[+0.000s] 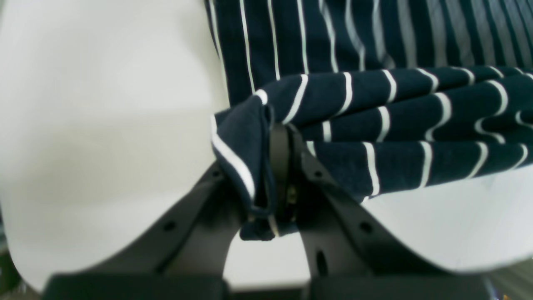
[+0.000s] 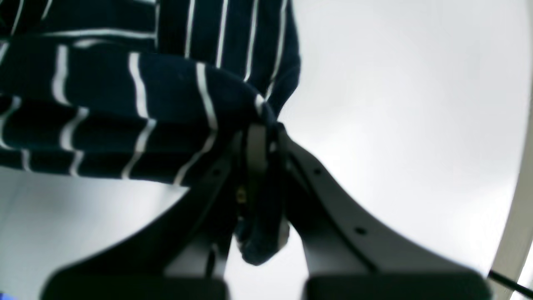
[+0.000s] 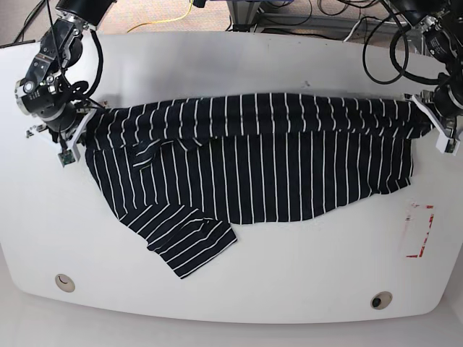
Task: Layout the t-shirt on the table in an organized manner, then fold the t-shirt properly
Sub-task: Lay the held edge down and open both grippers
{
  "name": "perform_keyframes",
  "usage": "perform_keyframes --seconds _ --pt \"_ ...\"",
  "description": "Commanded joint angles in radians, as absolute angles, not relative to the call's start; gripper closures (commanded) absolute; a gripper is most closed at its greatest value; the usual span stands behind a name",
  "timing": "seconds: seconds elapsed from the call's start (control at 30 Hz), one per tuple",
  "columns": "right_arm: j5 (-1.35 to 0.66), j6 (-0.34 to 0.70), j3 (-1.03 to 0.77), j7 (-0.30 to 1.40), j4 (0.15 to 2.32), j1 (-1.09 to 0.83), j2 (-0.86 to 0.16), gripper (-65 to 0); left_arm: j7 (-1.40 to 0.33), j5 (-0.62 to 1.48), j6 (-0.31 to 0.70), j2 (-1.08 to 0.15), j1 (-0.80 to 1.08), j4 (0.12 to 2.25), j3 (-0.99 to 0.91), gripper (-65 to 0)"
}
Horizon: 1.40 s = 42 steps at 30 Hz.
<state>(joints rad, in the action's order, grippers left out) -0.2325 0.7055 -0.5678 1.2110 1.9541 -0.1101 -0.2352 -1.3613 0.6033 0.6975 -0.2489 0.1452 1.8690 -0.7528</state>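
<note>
t-shirt [image 3: 275,166]: navy, thin white stripes | table [image 3: 239,65]: white

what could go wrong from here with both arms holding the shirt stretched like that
1. The left end effector and right end effector each pinch only a small bunched bit of the t-shirt, so either grip might slip under tension.
2. One sleeve lies splayed and a fold runs along the top edge; laying it down now could trap wrinkles.
3. The shirt spans nearly the whole table, so further pulling apart may drag cloth toward an edge.

Black pincer fingers [image 1: 333,196] with screw holes; black cabled arms.
</note>
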Motion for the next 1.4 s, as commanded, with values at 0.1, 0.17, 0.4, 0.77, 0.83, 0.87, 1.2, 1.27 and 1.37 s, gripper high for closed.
perform_keyframes --seconds 0.1,0.17,0.4,0.77,0.83,0.87,1.2,1.27,1.37 --pt "-0.214 0.698 -0.576 1.193 1.971 -0.174 -0.213 0.0 -1.340 0.599 0.698 -0.291 0.219 1.882 -0.759 0.0" --pt "-0.213 0.698 -0.576 1.191 1.969 -0.193 -0.202 -0.2 -1.340 0.599 0.698 -0.291 0.234 1.882 -0.759 0.0" --pt "-0.206 0.698 -0.576 1.144 1.969 -0.274 -0.171 -0.3 -1.340 0.599 0.698 -0.311 0.285 1.882 -0.759 0.0" --pt "-0.205 0.698 -0.576 1.142 1.968 -0.349 -0.170 -25.4 -1.340 0.598 0.698 -0.343 0.338 1.880 -0.756 0.0" --pt "-0.206 0.698 -0.576 1.142 1.969 -0.357 -0.170 -30.8 -1.342 0.598 0.698 -0.343 0.344 1.880 -0.750 0.0" --pt "-0.206 0.698 -0.578 1.142 1.969 -0.357 -0.170 -32.8 -1.342 0.598 0.698 -0.344 0.349 1.880 -0.742 0.0" --pt "-0.213 0.698 -0.662 1.144 1.974 -0.364 -0.170 -41.5 -1.342 0.601 0.698 -0.384 0.375 1.883 -0.727 -27.9" --pt "-0.213 0.698 -0.690 1.145 1.974 -0.351 -0.170 -41.7 -1.342 0.601 0.698 -0.384 0.381 1.886 -0.746 -32.8" --pt "-0.208 0.698 -0.719 1.145 1.974 -0.335 -0.174 -41.7 -1.342 0.599 0.698 -0.386 0.381 1.886 -0.771 -36.5"
